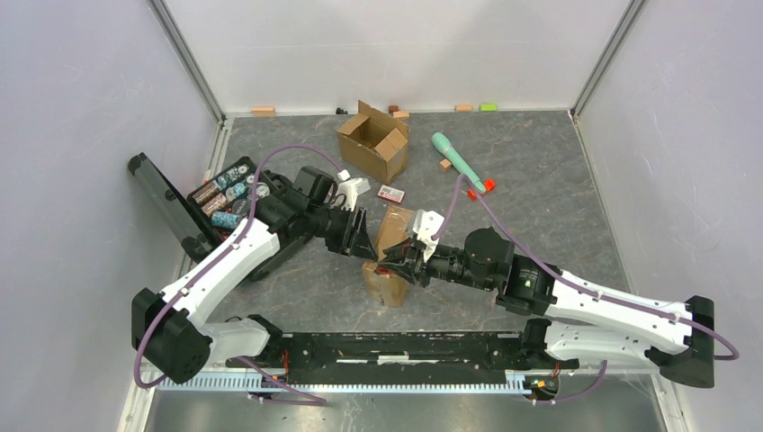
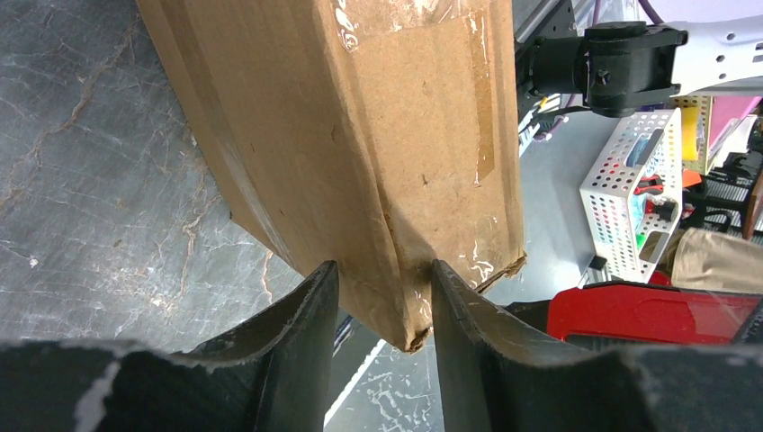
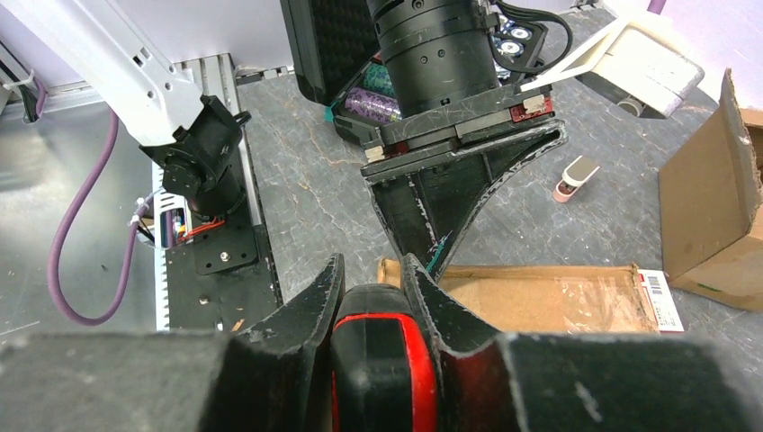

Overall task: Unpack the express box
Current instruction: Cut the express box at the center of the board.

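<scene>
Black left pincer (image 2: pixel 382 265) pinches the near corner of the express box (image 2: pixel 360 135); both fingers (image 2: pixel 301 342) lie against the cardboard, one on each face. The corner is crumpled between them.

Right pincer (image 3: pixel 373 265) is clamped on a red-and-black tool (image 3: pixel 382 360), which points at the box's taped edge just below the left pincer's tips.

Overhead view: the box (image 1: pixel 393 225) lies at the middle of the bench (image 1: pixel 540 180), between the two pincers, left (image 1: pixel 360 236) and right (image 1: pixel 396 263). Clear tape shows on its top face.

Surroundings:
- An open, smaller carton (image 1: pixel 373 142) stands behind the box, apart from it.
- A mint-green handled tool (image 1: pixel 457 157) lies to the right of that carton.
- A black case (image 1: pixel 225 193) holding batteries lies to the left, lid open.
</scene>
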Robot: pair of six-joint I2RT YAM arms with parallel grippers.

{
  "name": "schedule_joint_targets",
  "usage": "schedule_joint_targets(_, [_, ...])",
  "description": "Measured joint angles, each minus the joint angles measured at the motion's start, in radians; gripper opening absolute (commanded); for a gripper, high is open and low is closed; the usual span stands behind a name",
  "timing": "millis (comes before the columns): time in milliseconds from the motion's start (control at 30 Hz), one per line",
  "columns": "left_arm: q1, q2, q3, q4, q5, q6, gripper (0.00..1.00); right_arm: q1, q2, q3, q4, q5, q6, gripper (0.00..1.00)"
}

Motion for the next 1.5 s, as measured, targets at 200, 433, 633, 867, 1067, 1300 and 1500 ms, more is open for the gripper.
schedule_joint_targets(200, [0.003, 0.0, 0.0, -0.002, 0.001, 0.0, 0.47, 0.0, -0.021, 0.0, 0.0, 0.007, -0.004, 0.0])
schedule_joint_targets(433, [0.006, 0.0, 0.0, -0.003, 0.003, 0.0, 0.46, 0.0, -0.032, -0.001, 0.0, 0.014, -0.005, 0.0])
schedule_joint_targets(633, [0.011, 0.0, 0.001, -0.008, 0.005, 0.001, 0.46, 0.0, -0.037, -0.021, -0.008, 0.015, -0.003, 0.0])
schedule_joint_targets(867, [0.013, 0.003, 0.002, -0.009, 0.009, 0.001, 0.46, 0.0, -0.043, -0.034, -0.009, 0.012, 0.003, 0.0])
schedule_joint_targets(1067, [0.026, 0.009, 0.002, -0.016, 0.018, 0.001, 0.45, 0.0, -0.039, -0.033, -0.075, -0.049, 0.003, 0.0])
schedule_joint_targets(1300, [0.034, 0.022, 0.005, -0.019, 0.037, 0.001, 0.44, 0.001, -0.039, -0.023, -0.116, -0.094, -0.008, 0.0])
schedule_joint_targets(1500, [0.038, 0.022, 0.006, -0.018, 0.038, 0.001, 0.44, 0.004, -0.073, -0.023, -0.056, -0.01, 0.002, 0.0])
